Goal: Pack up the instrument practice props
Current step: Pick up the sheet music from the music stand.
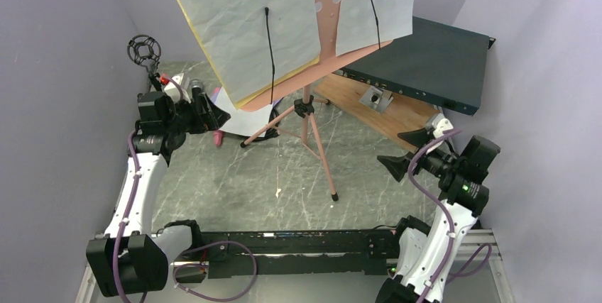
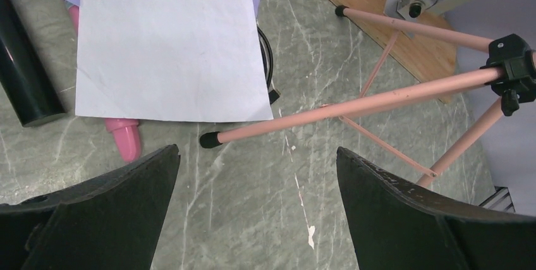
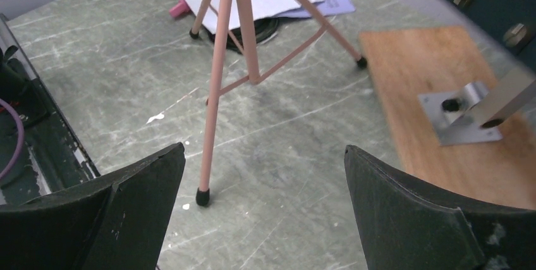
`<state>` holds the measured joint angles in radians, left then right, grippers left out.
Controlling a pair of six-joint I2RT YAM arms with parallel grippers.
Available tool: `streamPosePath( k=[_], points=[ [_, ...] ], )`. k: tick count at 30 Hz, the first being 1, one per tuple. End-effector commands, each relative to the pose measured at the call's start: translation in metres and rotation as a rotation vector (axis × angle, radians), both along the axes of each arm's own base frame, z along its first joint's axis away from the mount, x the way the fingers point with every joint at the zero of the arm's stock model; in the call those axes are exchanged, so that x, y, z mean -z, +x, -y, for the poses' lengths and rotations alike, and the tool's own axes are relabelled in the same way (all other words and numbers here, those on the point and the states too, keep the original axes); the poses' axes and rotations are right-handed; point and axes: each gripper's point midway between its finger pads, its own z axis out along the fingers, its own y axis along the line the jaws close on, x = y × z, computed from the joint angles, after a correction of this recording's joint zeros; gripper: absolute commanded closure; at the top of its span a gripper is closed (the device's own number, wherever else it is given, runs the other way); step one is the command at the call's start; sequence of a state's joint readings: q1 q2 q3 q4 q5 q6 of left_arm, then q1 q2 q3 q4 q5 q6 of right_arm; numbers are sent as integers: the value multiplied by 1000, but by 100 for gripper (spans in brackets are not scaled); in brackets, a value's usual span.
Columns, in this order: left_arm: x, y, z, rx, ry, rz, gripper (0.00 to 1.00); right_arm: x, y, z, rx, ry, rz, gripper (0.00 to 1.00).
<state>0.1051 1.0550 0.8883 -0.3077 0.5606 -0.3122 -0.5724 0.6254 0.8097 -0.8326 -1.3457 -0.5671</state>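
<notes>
Black jaws of left gripper and right gripper are held wide apart, empty, above the grey marble counter. From both wrists the pink tripod legs are seen planted mid-counter; only the top view shows the pink perforated desk carrying white and yellow pages

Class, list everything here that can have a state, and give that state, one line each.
Music stand: standing, legs spread.
Sheets on the stand: propped up, not yet packed.
White page: lying flat.
Pink recorder: lying down, partly under that page.
Left tool: open, empty.
Right tool: open, empty.
</notes>
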Motion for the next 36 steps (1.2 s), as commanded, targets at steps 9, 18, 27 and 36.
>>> streamPosePath(
  k=[9, 18, 27, 36],
  points=[
    [-14, -16, 9, 52, -11, 39, 1, -126, 12, 4, -7, -51, 179, 0],
    [-18, -19, 8, 44, -10, 55, 1, -172, 73, 39, 138, 20, 120, 0],
    [-17, -19, 6, 31, -2, 48, 1, -209, 113, 32, 152, 74, 129, 0],
    [-14, -18, 6, 29, -4, 35, 0, -233, 154, 44, 206, 179, 121, 0]
  ],
)
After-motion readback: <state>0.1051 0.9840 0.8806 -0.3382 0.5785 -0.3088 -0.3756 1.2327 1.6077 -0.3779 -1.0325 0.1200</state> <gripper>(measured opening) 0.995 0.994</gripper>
